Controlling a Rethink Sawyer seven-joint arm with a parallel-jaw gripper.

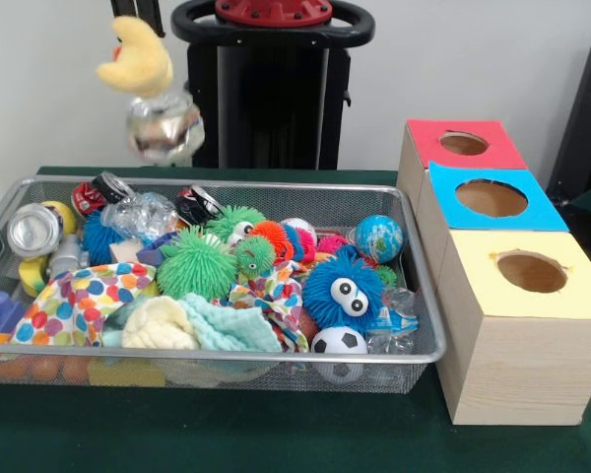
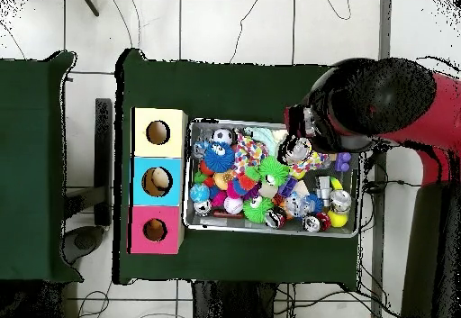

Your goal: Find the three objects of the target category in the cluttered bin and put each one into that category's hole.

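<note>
A yellow plush toy (image 1: 135,57) hangs in the air above the left end of the wire bin (image 1: 227,359), with a shiny crumpled silver thing (image 1: 164,128) dangling right under it. My gripper (image 1: 138,16) shows only as dark tips at the top edge, shut on the plush. In the overhead view the arm (image 2: 378,98) covers the gripper, and the lifted load (image 2: 297,149) shows pale at its tip. The bin (image 2: 270,231) is full of mixed toys. Three boxes with holes stand beside it: red (image 1: 463,144), blue (image 1: 491,198) and yellow (image 1: 532,272).
The bin holds a blue fuzzy ball with eyes (image 1: 342,292), green spiky balls (image 1: 195,264), a small soccer ball (image 1: 338,342), a globe ball (image 1: 378,237), a dotted cloth (image 1: 79,301), tin cans (image 1: 32,230) and drink cans (image 1: 199,205). Green cloth covers the table (image 1: 276,434).
</note>
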